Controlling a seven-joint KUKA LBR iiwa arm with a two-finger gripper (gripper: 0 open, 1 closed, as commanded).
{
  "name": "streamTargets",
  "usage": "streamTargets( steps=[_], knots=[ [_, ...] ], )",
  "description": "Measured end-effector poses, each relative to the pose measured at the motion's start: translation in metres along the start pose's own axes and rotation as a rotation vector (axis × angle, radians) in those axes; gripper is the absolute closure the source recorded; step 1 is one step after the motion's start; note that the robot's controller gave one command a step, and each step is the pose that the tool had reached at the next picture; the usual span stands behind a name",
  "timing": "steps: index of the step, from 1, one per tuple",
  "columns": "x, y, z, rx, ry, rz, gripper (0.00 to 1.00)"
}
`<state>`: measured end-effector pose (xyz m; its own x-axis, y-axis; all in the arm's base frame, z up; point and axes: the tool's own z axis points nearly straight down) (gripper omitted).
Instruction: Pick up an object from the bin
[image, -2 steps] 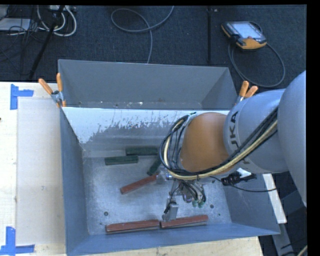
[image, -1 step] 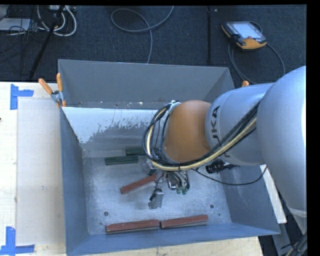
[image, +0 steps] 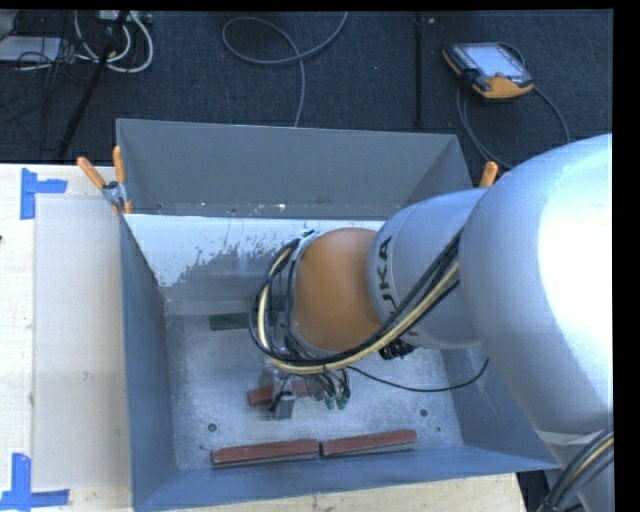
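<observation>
Arm (image: 540, 300) over scuffed grey bin (image: 147, 380) | tool (image: 290, 392) grip: cannot tell | dark carpet (image: 380, 90), cables (image: 126, 42) behind

bin floor (image: 190, 385) open left and right of the arm (image: 340, 290); two red-brown bars (image: 265, 453) lie end to end along near wall; dark green strip (image: 228, 322) by far slope.

Bin (image: 150, 400): grey sheet metal, matt. The floor is worn rough and speckled pale; the back slope is streaked with dark scuffs.

Two bars along the bin's near wall, left bar (image: 265, 453) and right bar (image: 368, 443): reddish-brown, matt, wood-like; material not certain.

Thin strip (image: 228, 322) at the bin floor's back left: dark green, flat, dull.

Wrist cover (image: 335, 290) over the bin's middle: orange, smooth, soft sheen, looks like plastic.

Arm shell (image: 540, 300): silver-grey, smooth, satin gloss.

Cables (image: 268, 320) round the cover: black and cream sheathing, smooth.
</observation>
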<state>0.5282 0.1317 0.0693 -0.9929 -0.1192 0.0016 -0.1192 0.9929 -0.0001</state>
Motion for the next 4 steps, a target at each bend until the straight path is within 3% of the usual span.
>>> streamTargets(
  steps=[1,2,3,4],
  knots=[
    [0.000,0.000,0.000,0.000,0.000,-0.001,1.00],
    [-0.006,0.004,-0.035,0.001,0.006,0.005,1.00],
    [-0.006,0.003,-0.071,0.000,-0.002,0.009,1.00],
    [0.007,-0.001,-0.114,0.000,0.002,0.025,1.00]
  ],
)
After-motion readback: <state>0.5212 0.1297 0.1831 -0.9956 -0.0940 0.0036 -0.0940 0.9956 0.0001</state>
